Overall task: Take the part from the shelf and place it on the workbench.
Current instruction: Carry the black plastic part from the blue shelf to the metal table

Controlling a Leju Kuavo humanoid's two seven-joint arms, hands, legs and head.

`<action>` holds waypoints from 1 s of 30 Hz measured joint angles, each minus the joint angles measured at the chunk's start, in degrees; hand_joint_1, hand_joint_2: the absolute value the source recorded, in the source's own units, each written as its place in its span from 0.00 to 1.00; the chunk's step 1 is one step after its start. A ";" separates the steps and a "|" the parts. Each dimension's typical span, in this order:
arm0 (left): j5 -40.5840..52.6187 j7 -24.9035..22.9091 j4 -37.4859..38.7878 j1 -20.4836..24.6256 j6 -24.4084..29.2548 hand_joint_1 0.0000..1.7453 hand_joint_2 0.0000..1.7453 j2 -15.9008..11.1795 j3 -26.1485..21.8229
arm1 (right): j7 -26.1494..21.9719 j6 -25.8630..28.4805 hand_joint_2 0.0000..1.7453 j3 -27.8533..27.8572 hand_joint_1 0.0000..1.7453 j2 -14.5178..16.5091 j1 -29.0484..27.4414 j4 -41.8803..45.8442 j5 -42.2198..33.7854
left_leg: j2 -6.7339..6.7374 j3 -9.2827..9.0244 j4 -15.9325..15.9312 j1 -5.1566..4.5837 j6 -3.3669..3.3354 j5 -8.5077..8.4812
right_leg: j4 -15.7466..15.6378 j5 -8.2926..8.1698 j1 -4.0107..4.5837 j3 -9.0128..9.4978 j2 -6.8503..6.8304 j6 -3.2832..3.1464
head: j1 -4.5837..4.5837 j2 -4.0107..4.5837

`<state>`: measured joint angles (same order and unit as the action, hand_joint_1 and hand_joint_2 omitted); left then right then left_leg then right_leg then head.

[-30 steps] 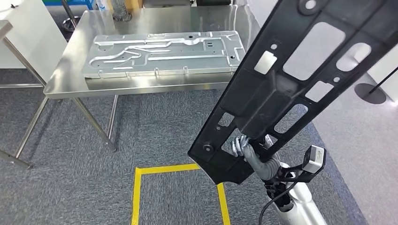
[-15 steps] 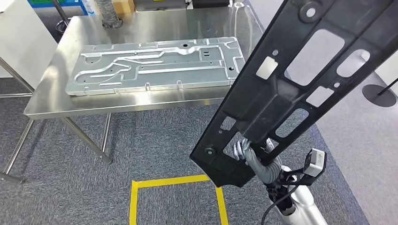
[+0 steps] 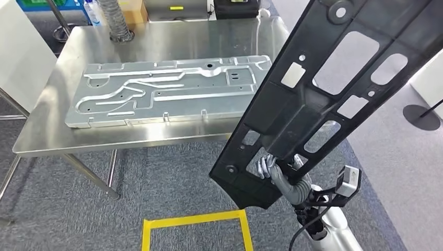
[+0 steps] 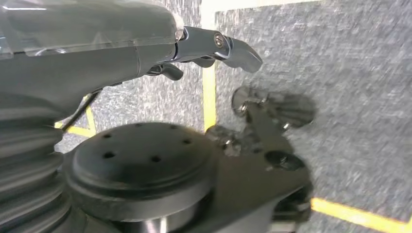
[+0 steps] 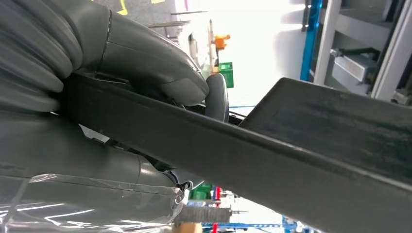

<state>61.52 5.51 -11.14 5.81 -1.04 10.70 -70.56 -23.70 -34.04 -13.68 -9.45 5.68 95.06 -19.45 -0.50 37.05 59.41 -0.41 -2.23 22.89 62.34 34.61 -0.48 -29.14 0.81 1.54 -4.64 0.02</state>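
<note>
The right hand (image 3: 282, 170) grips the long black plastic part with cut-out windows (image 3: 334, 89) near its lower end, fingers (image 3: 266, 164) hooked through one of the openings and wrapped round a rib; in the right wrist view the thick grey thumb (image 5: 150, 63) presses on one face of a dark edge of the part (image 5: 291, 155) while the other fingers close from the opposite side. From that grasp the part rises slanting up and away to the right, its lower corner hanging just below the hand over the grey carpet floor (image 3: 172, 183), its upper length running out of the picture at the top right. The silver right arm (image 3: 334, 230) comes up from below with a small white camera unit (image 3: 349, 180) at the wrist. The left hand (image 4: 214, 48) hangs over the carpet with nothing in it, its dark fingers loosely extended and apart. A yellow tape square (image 3: 196, 222) marks the floor just left of the right arm. Beyond it stands the stainless steel table (image 3: 62, 130), well apart from the held part's lower end, though the part's middle overlaps the table's right edge in the head view. On the table lies a flat, pressed grey metal panel with raised channels (image 3: 167, 91), lengthwise across the top. A grey ribbed hose (image 3: 112, 21) stands at the table's far edge.
</note>
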 joint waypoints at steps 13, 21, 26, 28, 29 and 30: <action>0.07 -0.15 0.02 0.14 0.46 0.00 1.00 0.55 -0.01 | 0.15 -0.07 1.00 0.09 1.00 0.03 -0.04 0.09 0.04 | -0.28 -3.55 -0.39 -0.17 1.05 3.58 | -4.40 -9.03 0.67 -4.97 -0.38 -1.82 | 0.03 0.00; 0.33 -0.15 0.02 0.07 0.67 0.00 1.00 0.54 -0.01 | 0.39 -0.16 1.00 0.15 1.00 0.03 -0.89 0.27 0.09 | 0.13 2.77 12.05 1.22 3.30 7.28 | -5.42 -8.41 -0.33 -3.01 -0.75 -1.95 | 0.03 0.00; 0.38 -0.19 0.02 0.20 0.69 0.00 1.00 0.52 0.01 | 0.42 -0.30 1.00 0.51 1.00 0.04 -1.37 0.80 0.19 | 0.04 -3.14 -0.43 1.10 2.76 2.73 | -4.58 -7.39 -0.48 -2.74 -0.48 -0.29 | 0.03 0.00; 0.38 -0.20 0.02 0.16 0.69 0.00 1.00 0.52 0.01 | 0.45 -0.36 1.00 0.61 1.00 0.05 -1.45 0.98 0.22 | 0.03 -3.15 -0.66 1.06 1.92 2.61 | -4.54 -7.23 -0.68 -2.70 -0.48 0.31 | 0.03 0.00; 0.37 -0.19 0.02 0.18 0.69 0.00 1.00 0.52 0.00 | 0.46 -0.43 1.00 0.67 1.00 0.06 -1.45 1.05 0.22 | 0.05 -3.23 -0.84 1.10 1.52 2.53 | -3.82 -6.68 -0.78 -2.97 -0.53 0.56 | 0.03 0.00; 0.37 -0.18 0.02 0.23 0.70 0.00 1.00 0.52 0.00 | 0.46 -0.54 1.00 0.76 1.00 0.07 -1.43 1.10 0.22 | 0.07 -3.32 -1.03 1.16 1.18 2.44 | -1.97 -5.52 -0.81 -3.80 -0.57 0.76 | 0.03 0.00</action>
<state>61.89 5.33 -11.13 6.04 -0.34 11.23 -70.56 -23.24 -34.57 -12.92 -9.38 4.24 96.17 -19.23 -0.43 33.73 58.38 0.75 -1.05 25.33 60.37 29.10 -1.29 -32.94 0.23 2.31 -4.61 0.02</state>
